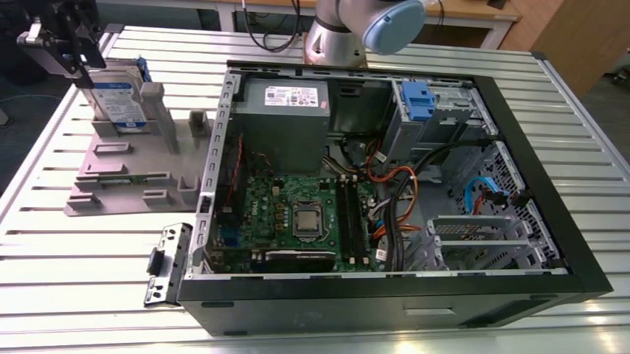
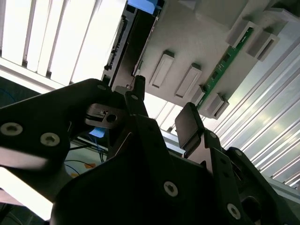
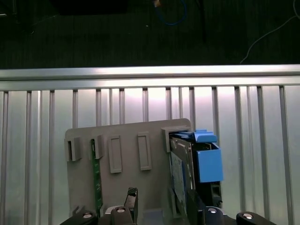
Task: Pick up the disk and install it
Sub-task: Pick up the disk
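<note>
One end effector (image 1: 74, 59) hangs above the far corner of the grey plastic stand (image 1: 118, 177), at that stand's side toward the exterior view's left. Its dark fingers (image 2: 190, 126) are spread wide and hold nothing. In the first wrist view the end effector (image 3: 164, 201) has one finger over the disk and the other well to its left, above the stand (image 3: 150, 187). In the second wrist view the end effector (image 2: 161, 105) has one fingertip close to the disk's (image 2: 124, 47) edge; whether they touch cannot be told.

The disk (image 1: 116, 99) stands upright on its edge in the stand's far slot, against a tall post. It is a flat silver rectangle with a white-and-blue label on its broad face and a blue plastic bracket running round its edges. In the first wrist view the disk (image 3: 183, 164) shows a thin metal edge, with the blue bracket bulking out on one side.

A narrow green circuit strip (image 3: 97, 178) sits on edge in another of the stand's slots.

The stand lies on a slatted metal worktop (image 1: 59, 243). Near the stand's front corner lies a small black bracket (image 1: 167, 262).

To the exterior view's right of the stand lies an open computer case (image 1: 551, 184), holding a grey metal box (image 1: 285, 110) with a white sticker, a green motherboard (image 1: 295, 214) and loose cables.
</note>
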